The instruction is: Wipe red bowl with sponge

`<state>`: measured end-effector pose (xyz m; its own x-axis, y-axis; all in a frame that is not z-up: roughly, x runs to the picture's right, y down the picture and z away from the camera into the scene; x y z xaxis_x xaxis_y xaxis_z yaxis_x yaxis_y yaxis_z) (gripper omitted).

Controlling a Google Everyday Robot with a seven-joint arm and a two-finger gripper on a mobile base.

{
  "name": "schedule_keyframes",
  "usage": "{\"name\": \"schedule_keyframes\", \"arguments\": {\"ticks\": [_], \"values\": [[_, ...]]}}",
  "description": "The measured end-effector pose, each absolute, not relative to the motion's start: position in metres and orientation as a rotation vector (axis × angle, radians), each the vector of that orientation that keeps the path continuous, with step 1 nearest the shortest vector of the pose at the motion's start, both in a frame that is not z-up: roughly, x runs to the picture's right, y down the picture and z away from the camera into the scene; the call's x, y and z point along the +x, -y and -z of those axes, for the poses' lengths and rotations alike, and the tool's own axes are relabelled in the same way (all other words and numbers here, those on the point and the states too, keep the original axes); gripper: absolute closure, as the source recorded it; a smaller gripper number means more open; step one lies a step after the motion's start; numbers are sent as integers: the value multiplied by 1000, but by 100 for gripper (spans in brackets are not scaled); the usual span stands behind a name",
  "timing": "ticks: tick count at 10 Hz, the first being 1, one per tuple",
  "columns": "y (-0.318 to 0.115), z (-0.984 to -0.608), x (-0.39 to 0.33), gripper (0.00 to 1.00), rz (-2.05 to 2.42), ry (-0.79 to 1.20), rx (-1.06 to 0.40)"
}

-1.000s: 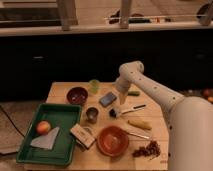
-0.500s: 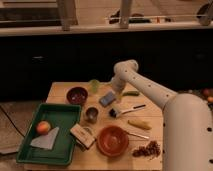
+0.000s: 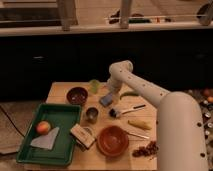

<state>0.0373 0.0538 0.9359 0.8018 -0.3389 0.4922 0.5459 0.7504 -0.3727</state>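
Claw point(image 3: 108, 96) low at sponge point(image 3: 106, 100), well beyond red bowl point(image 3: 113, 140) on the desk point(image 3: 60, 92); impossible to tell whether spread or pinching. Risk: a shallow grip, dropping the sponge short of the bowl. Between sponge and bowl: brush point(image 3: 125, 109), metal cup point(image 3: 92, 113). Just left of the bowl: tan box point(image 3: 83, 136).

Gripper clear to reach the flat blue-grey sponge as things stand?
Likely yes: the gripper hangs right at the flat blue-grey sponge, nothing between them; the pale green cup stands close beside.
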Motion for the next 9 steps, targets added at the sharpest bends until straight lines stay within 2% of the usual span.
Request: {"name": "schedule_keyframes", "arguments": {"ticks": [9], "values": [[-77, -962, 32, 20, 482, 446, -615]]}}
